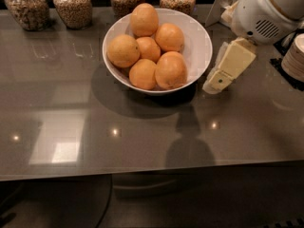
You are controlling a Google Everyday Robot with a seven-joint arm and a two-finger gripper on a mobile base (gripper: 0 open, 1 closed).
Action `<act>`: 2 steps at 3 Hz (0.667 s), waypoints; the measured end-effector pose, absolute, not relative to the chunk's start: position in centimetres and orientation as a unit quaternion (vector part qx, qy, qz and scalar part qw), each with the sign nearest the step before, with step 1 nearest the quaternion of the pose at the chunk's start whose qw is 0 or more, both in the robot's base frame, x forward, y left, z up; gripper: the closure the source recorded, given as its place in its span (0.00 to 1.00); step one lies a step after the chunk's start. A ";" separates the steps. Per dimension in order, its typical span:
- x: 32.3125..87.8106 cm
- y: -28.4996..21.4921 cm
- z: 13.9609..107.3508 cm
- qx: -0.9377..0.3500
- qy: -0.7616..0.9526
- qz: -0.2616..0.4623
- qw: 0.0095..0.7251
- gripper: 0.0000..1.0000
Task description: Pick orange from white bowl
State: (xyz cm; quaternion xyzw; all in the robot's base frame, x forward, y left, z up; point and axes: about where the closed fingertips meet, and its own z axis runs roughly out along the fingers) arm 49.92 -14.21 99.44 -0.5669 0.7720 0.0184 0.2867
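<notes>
The camera view shows four glass jars (73,6) of grain in a row along the back of the glossy grey desk (142,137), just behind the round, smooth-walled white bowl (202,42). Six dimpled oranges (171,70) are heaped in it, one riding highest at the rear. The cream, blocky gripper (214,84) hangs tilted just beside the bowl's right rim; how wide it stands I cannot tell. A pale stacked object (295,56) sits at the right edge.
</notes>
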 end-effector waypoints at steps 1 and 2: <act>51.2 -13.7 99.5 -0.529 0.793 0.017 0.303 0.00; 53.3 -12.9 99.1 -0.475 0.821 0.025 0.315 0.00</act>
